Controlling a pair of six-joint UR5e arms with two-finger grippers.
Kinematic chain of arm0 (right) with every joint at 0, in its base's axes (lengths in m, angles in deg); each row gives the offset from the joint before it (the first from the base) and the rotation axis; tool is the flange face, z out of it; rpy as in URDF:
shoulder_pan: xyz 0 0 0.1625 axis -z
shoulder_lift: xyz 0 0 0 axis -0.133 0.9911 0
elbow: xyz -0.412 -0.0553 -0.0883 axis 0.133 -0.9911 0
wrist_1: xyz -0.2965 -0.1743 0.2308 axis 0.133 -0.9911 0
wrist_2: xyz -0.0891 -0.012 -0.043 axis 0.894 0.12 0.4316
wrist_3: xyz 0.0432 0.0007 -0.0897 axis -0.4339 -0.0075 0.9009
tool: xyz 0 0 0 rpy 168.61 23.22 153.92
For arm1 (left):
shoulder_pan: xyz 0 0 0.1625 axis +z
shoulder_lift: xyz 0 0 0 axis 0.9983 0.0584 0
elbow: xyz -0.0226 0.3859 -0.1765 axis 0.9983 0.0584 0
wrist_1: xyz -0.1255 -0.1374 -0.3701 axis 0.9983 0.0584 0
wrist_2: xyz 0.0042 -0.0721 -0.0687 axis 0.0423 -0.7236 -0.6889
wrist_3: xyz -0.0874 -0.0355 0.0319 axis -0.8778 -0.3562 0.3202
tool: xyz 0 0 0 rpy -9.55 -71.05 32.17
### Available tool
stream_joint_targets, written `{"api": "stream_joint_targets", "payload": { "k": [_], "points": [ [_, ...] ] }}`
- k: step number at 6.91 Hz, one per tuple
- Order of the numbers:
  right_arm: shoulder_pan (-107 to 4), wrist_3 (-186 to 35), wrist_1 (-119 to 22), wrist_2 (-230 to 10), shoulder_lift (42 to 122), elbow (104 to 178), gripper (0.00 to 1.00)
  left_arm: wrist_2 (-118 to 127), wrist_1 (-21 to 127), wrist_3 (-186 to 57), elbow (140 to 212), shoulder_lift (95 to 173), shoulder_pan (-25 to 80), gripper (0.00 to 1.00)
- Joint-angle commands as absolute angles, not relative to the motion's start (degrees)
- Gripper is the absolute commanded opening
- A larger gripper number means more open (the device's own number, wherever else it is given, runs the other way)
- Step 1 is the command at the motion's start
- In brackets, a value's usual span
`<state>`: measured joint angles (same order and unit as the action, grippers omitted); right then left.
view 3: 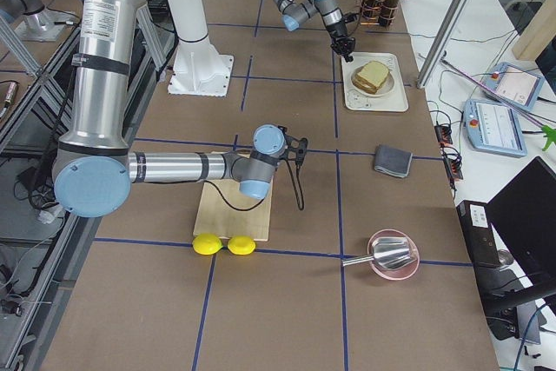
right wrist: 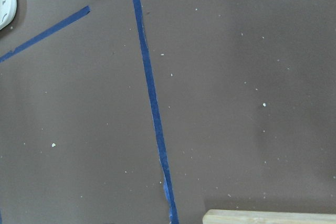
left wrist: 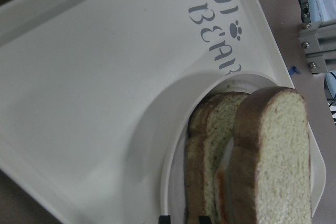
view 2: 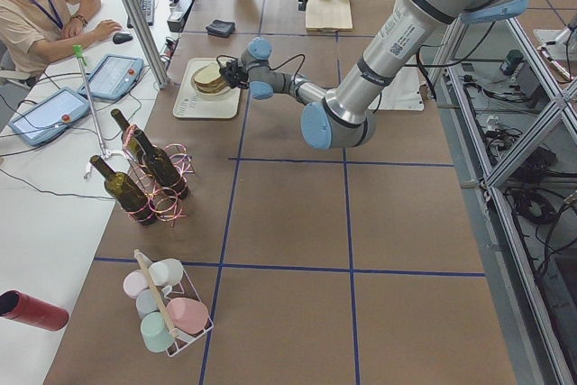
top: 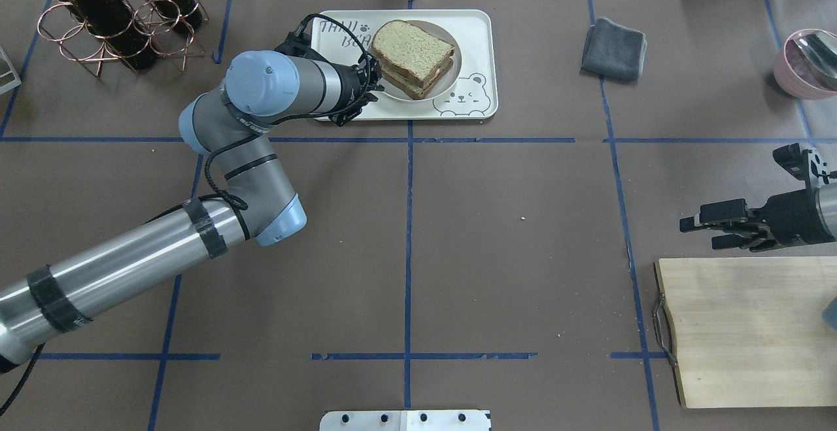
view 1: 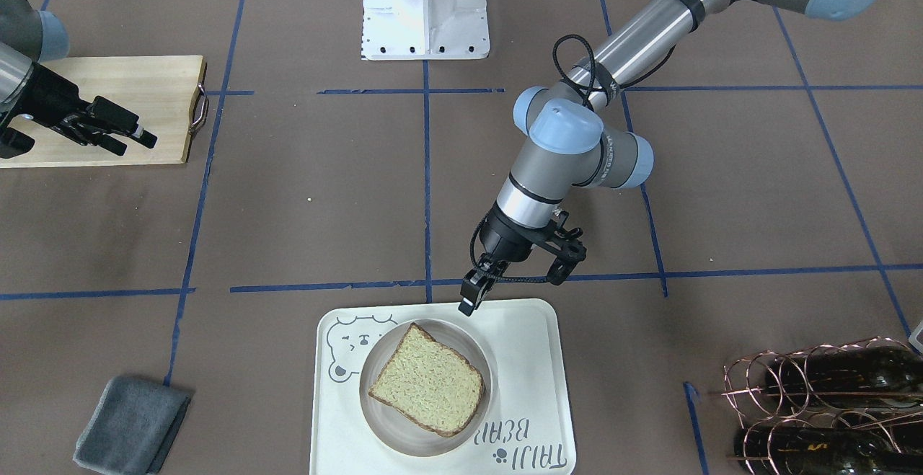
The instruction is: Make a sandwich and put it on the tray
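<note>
The sandwich (view 1: 427, 380), two tan speckled slices with a strip of white egg (left wrist: 227, 162) between them, lies on a small round plate (view 1: 375, 403). The plate stands on the off-white bear tray (view 1: 530, 360). My left gripper (view 1: 469, 305) hangs just above the tray's robot-side rim, beside the plate. In the left wrist view its two tips (left wrist: 164, 219) stand a small way apart with nothing between them, close to the sandwich's crust (left wrist: 191, 171). My right gripper (top: 700, 231) is open and empty, hovering by the wooden cutting board (top: 745, 333).
A grey folded cloth (top: 614, 40) lies to the right of the tray. A copper rack with wine bottles (top: 111, 12) stands to its left. A pink bowl (top: 807, 65) is at the far right. Two lemons (view 3: 224, 245) lie by the board.
</note>
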<state>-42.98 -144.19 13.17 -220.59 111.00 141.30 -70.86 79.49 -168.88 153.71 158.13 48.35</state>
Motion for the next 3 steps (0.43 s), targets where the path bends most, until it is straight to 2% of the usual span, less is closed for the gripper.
{"api": "stream_joint_targets", "payload": {
  "k": [1, 3],
  "points": [
    [-43.50, -144.18, 12.74, -220.80, 111.04, 141.47, 1.00, -77.79, 77.33, -159.84, 166.72, 147.82, 48.24, 0.34],
    [-45.95, -138.87, 8.03, -220.89, 111.31, 141.29, 1.00, -81.44, 76.96, -142.99, 180.87, 132.20, 47.89, 0.35]
  ]
}}
